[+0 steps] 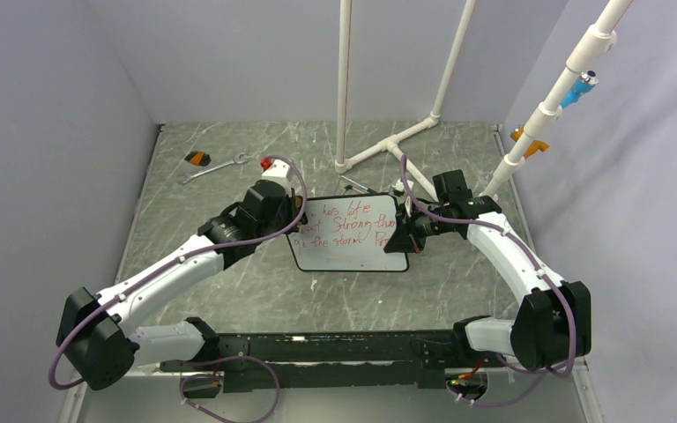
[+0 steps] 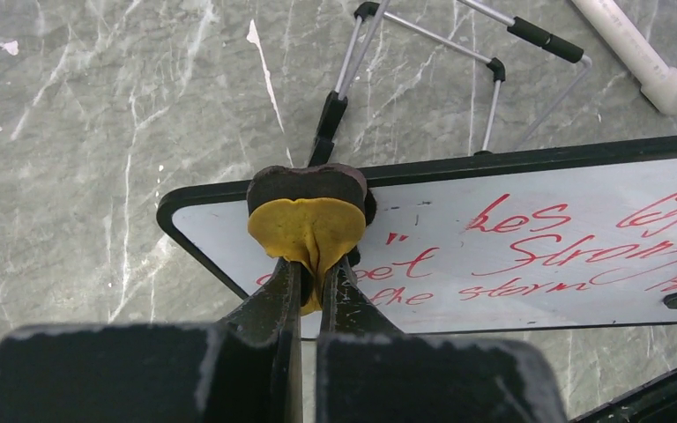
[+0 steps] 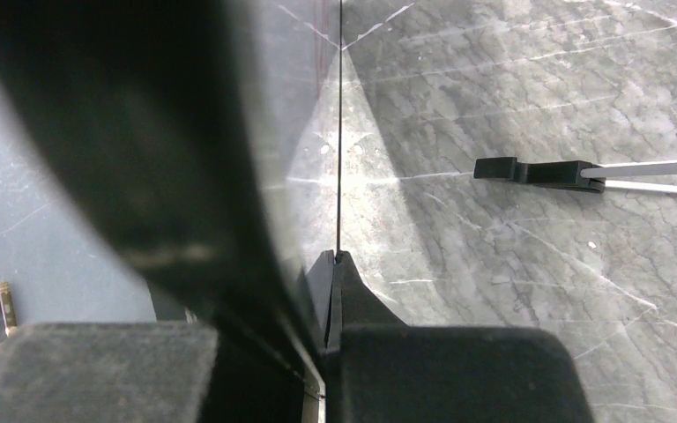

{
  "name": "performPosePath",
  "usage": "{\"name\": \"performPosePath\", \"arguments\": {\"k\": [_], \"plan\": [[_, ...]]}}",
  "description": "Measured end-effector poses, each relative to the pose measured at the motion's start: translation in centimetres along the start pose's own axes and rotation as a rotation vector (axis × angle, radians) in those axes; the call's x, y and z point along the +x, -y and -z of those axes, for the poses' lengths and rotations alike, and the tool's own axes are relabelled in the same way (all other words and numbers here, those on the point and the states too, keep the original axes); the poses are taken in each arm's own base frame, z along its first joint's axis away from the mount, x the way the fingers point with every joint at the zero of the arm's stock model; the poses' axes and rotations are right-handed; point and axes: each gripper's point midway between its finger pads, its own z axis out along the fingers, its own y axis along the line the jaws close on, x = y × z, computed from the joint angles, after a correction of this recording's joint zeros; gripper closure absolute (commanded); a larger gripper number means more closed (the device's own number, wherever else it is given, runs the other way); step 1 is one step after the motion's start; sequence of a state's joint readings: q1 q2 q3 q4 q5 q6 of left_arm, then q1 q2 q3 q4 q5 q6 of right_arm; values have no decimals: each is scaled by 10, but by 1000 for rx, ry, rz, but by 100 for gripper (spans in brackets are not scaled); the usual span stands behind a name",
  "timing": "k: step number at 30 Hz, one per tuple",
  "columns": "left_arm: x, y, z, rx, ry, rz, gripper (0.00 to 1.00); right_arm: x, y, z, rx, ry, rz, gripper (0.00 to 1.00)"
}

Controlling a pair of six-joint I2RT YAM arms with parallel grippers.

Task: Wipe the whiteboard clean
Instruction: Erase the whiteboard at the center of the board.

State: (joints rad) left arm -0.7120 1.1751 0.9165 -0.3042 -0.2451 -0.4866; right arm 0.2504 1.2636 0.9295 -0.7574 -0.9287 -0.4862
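Bare tabletop (image 1: 353,295) nr side of whiteboard (image 1: 353,251); PVC pipes (image 1: 344,88) just behind

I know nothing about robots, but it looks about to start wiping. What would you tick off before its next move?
1. Wiper held: the left pincer is shut on the yellow wiping pad. Ok.
2. Pad on the board: it sits at a corner of the whiteboard, overlapping the black frame. Ok.
3. Board steadied: the right pincer is shut on the opposite edge. Ok.
4. Board clean: red writing runs across it and nothing is wiped yet. Not ok.
5. Wire stand firm on the table: cannot tell.
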Motion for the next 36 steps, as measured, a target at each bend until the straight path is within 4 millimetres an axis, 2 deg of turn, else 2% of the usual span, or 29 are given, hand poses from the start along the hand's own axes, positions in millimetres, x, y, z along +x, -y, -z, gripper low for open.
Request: {"name": "performPosePath", "arguments": {"k": [5,8,11,16,22,25,31,36], "plan": [[5,14,1,50,-11,-15,100,0,0,0,1,0,5,100],[15,43,2,124,-35,-51,100,0,0,0,1,0,17,100],[22,61,0,159,-53,-72,100,0,0,0,1,0,19,100],[20,54,-4,142,-45,-61,100,0,0,0,2,0,9,100],[11,5,-3,47,-9,4,100,0,1,0,3,1,5,100],[11,-5,-2,32,0,17,100,0,1,0,4,1,7,100],[12,5,-2,85,-6,17,100,0,1,0,4,1,5,100],[19,40,-1,183,-16,-16,100,0,1,0,3,1,21,100]]}}
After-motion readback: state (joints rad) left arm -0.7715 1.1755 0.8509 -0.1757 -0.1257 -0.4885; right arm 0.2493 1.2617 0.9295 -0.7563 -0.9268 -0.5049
